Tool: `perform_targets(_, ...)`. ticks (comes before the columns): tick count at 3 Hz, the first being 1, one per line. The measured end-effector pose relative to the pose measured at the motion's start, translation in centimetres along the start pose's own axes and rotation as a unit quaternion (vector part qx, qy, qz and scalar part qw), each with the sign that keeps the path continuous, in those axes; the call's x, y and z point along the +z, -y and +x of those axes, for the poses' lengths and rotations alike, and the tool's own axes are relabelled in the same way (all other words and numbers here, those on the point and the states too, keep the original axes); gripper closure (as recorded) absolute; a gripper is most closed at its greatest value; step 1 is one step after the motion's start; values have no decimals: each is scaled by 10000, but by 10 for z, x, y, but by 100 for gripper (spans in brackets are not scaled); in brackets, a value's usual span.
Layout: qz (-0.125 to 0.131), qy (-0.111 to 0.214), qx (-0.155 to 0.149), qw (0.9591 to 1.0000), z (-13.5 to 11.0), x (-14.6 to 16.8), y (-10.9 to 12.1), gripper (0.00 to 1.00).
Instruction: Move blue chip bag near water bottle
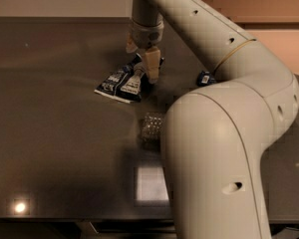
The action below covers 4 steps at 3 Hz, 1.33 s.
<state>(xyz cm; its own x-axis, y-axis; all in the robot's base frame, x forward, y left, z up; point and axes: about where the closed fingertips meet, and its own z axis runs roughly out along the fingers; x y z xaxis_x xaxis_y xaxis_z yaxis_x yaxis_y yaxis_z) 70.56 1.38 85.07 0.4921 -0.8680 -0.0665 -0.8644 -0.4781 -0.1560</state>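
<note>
The robot's arm fills the right foreground and hides most of the water bottle — only a short ribbed stretch shows at the arm's left side, with the right end of the bottle out of sight. The small blue bar is covered too, but for one end beside the arm. The tool stands at the right end of the blue chip bag and covers that end; it does not grip the bag yet. The bag's print is too small to read. The arm runs out past the top and bottom edges, and the table is cut off at the left — much of its right part lies behind the arm
</note>
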Motion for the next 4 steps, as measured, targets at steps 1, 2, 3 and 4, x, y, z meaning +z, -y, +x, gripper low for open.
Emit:
perform_targets(1, -78, -45, -86, 9999, -3, 2, -1, 41)
perform_targets(2, -99, -109, -32, 9999, -1, -2, -2, 64)
perform_targets(3, -48, -154, 304, 9994, 8, -17, -9, 88)
perform_targets(4, 19, -163, 690, 9975, 21, -37, -21, 100)
